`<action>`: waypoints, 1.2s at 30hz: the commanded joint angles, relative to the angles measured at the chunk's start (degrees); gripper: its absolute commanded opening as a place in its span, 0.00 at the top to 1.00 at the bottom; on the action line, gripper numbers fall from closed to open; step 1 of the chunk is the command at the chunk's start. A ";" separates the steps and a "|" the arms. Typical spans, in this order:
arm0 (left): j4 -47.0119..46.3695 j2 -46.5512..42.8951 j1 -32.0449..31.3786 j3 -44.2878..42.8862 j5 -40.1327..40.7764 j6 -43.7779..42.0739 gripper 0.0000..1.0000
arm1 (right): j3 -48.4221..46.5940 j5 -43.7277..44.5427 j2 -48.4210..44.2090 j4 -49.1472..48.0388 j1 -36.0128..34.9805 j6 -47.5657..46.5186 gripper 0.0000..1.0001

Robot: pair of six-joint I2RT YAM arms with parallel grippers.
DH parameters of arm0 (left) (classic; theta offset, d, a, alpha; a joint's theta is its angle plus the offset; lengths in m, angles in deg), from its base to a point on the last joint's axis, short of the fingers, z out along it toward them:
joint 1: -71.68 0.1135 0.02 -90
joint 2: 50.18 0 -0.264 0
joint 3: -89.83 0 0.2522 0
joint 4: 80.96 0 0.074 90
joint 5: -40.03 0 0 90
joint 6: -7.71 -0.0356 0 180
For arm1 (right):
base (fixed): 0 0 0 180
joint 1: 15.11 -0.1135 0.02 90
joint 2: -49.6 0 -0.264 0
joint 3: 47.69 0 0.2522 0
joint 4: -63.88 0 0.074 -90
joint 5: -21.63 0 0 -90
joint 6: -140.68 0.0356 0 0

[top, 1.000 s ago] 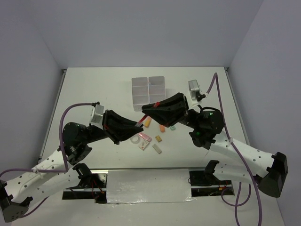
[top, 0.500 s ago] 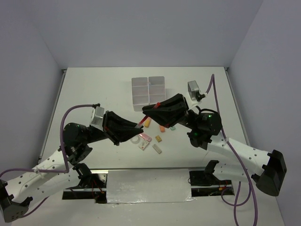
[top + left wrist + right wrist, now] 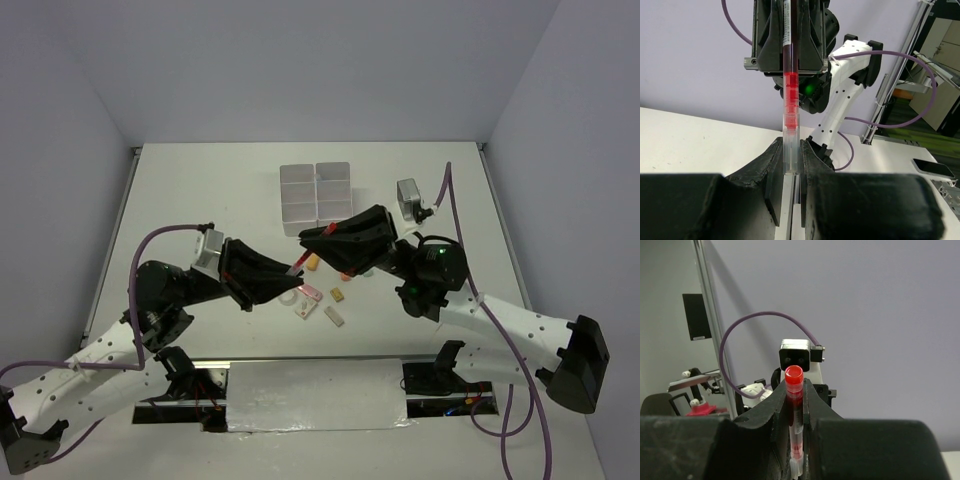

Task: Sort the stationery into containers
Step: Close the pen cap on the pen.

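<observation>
progress: early | red pen (image 3: 791,100) is clamped between left gripper (image 3: 791,167) and right gripper (image 3: 795,396), one at each end, and held aloft just short of the containers (image 3: 316,190) | nothing is made out inside the boxes | highlighters (image 3: 314,262), erasers (image 3: 334,317) and tape ring (image 3: 290,297) are seen unsorted on the table (image 3: 200,200)

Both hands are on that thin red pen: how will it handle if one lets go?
Probably stiff: the thin red clear-barrelled pen spans straight between left hand and right hand. Likely light, being so slim. Round and smooth, so it may slip or roll.
</observation>
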 commanded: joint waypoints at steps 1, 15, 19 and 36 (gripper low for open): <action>-7.91 -0.10 -0.35 -5.00 -1.23 -1.60 1.00 | 2.59 -2.30 4.33 9.32 -2.73 -3.15 1.00; -3.96 -3.08 -0.35 -6.67 0.79 -4.50 1.00 | 6.45 0.70 7.67 12.41 -5.20 -6.76 1.00; -2.64 -4.40 -0.35 -6.32 3.60 -5.72 1.00 | 10.14 1.48 7.06 8.80 -5.37 -5.97 1.00; 4.13 -5.19 -0.35 -10.80 5.97 -8.89 1.00 | 8.39 2.63 12.68 12.84 -11.26 -11.94 1.00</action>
